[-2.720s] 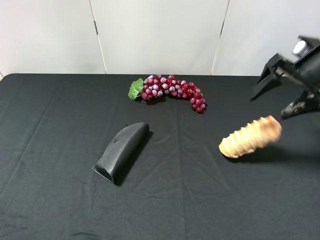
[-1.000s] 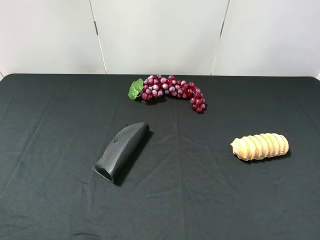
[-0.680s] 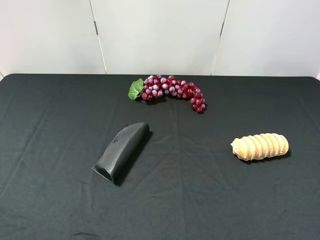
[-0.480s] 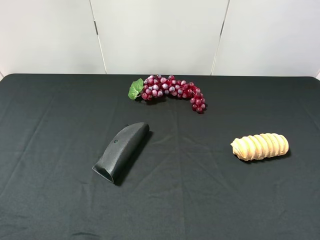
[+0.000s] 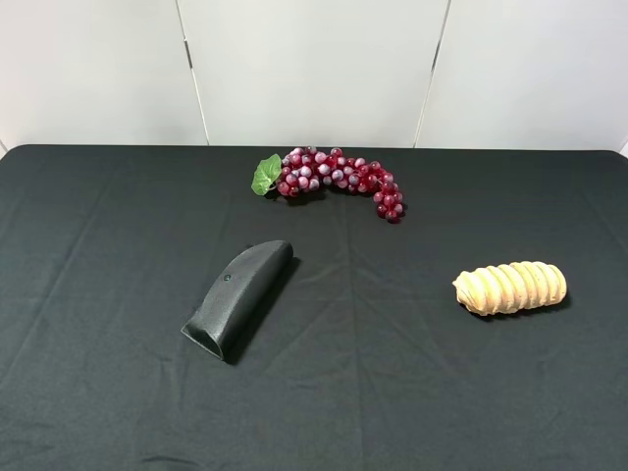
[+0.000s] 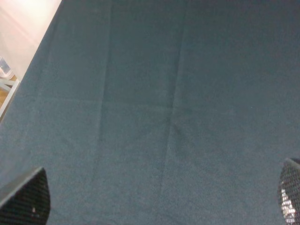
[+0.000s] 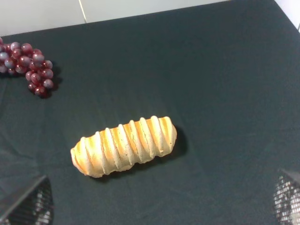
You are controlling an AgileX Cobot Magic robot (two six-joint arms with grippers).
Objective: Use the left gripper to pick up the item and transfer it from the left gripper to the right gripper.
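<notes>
Tan ridged spiral-grooved bread roll (image 5: 509, 287) lay on black cloth-covered table (image 5: 98, 245), well right of black curved handle-shaped piece (image 5: 238, 297), apart from red grape bunch (image 5: 339, 180) behind it. Left gripper (image 6: 154, 199) gaped wide, empty, over bare cloth. Right gripper (image 7: 161, 197) gaped wide, empty, well away from roll (image 7: 123, 146).

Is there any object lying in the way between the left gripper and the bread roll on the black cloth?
Possibly the black handle piece: it lies left of the bread roll, on the left gripper side. The grapes lie farther back.
</notes>
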